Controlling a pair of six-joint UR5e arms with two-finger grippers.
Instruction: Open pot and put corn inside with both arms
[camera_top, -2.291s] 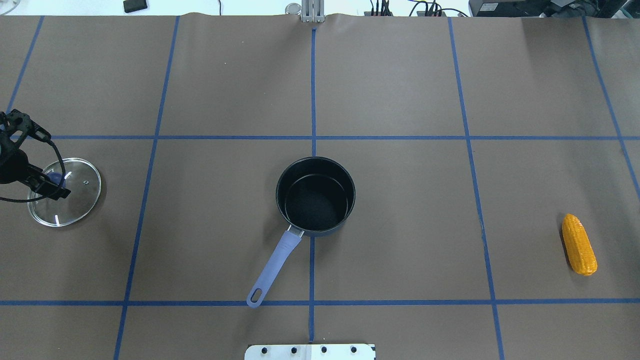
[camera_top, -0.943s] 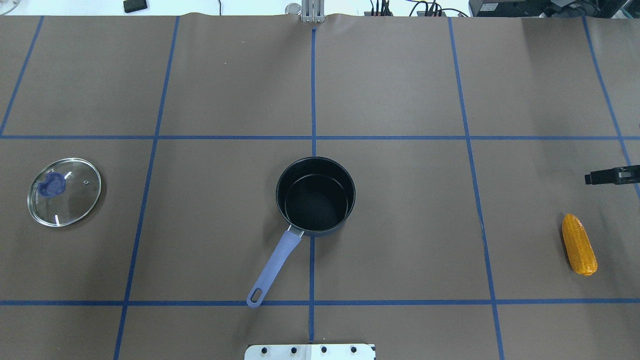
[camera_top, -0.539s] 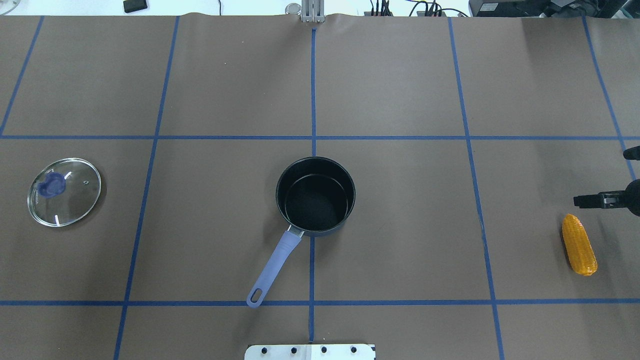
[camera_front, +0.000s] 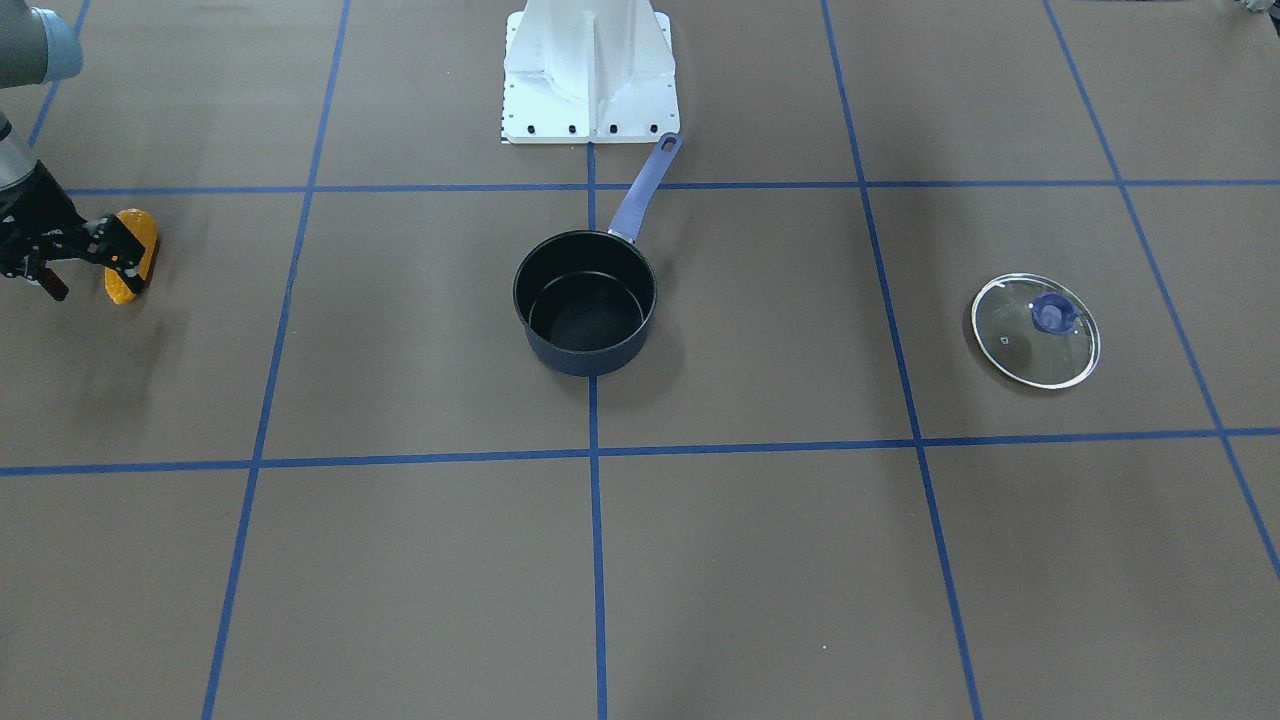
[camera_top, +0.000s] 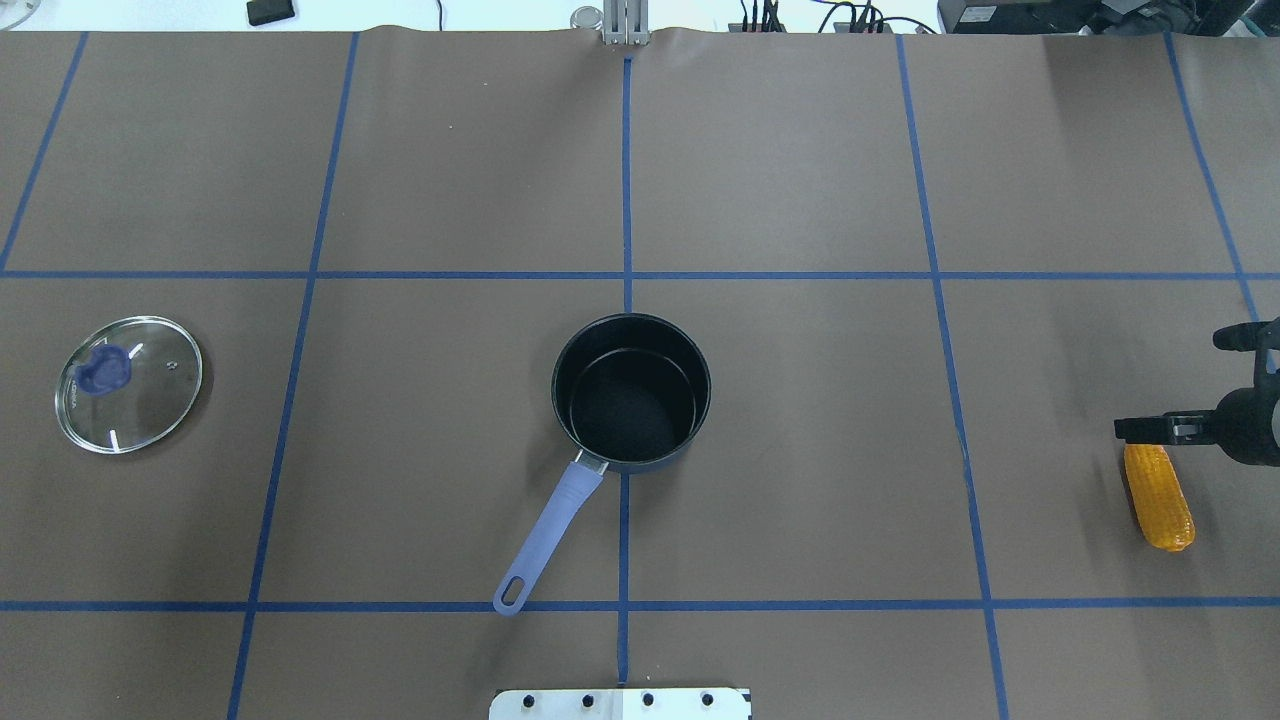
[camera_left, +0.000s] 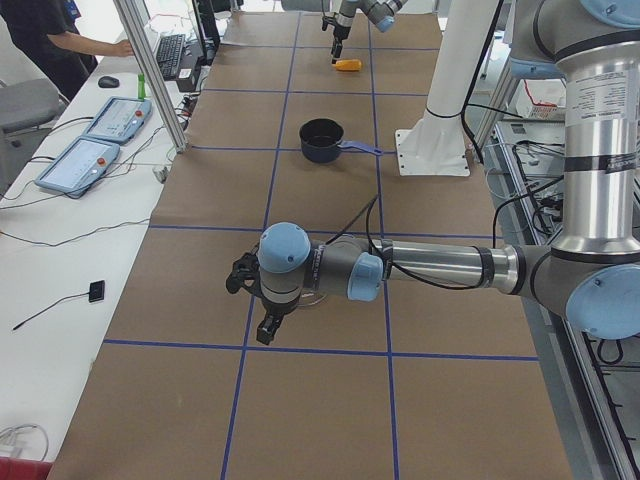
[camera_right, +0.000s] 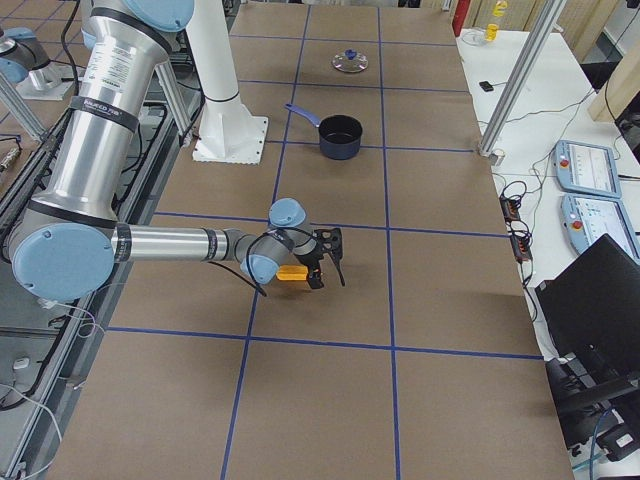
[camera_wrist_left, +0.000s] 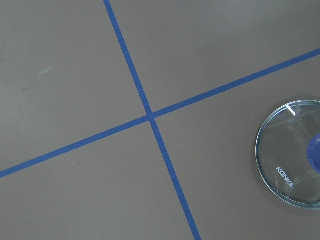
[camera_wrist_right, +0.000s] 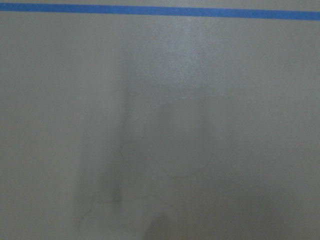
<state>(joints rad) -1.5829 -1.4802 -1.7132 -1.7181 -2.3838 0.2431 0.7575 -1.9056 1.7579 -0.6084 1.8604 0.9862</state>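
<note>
The navy pot stands open and empty at the table's middle, its periwinkle handle pointing toward the robot; it also shows in the front view. The corn lies flat at the far right, also in the front view. My right gripper is open; one finger crosses the corn's far end and the other lies beyond it. It also shows in the front view. My left gripper shows only in the exterior left view, so I cannot tell its state.
The glass lid with a blue knob lies flat at the far left, also in the left wrist view. The white robot base plate sits at the near edge. Blue tape lines grid the brown table. The right wrist view shows only bare table.
My left gripper left the lid's knob and went out of the overhead view; the lid stays flat. My right gripper came in from the right edge and moved down toward the corn's far end.
</note>
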